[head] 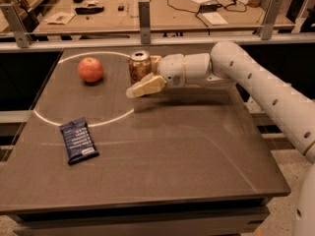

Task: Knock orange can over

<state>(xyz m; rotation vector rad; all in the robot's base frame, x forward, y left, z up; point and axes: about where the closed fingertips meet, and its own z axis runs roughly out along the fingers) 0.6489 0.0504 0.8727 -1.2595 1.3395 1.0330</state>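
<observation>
The orange can [138, 65] stands upright on the grey table [197, 151], at the far right of a white painted ring. My gripper [145, 74] reaches in from the right on a white arm [256, 82]. It is open. Its near finger [143, 87] lies in front of the can's lower part and its far finger [155, 59] shows just behind the can's right side, so the can sits between them. Whether they touch the can I cannot tell.
A reddish apple [90, 69] sits left of the can inside the ring. A dark blue snack packet [78, 140] lies at the front left. A metal rail [147, 43] and a cluttered bench run behind the table's far edge.
</observation>
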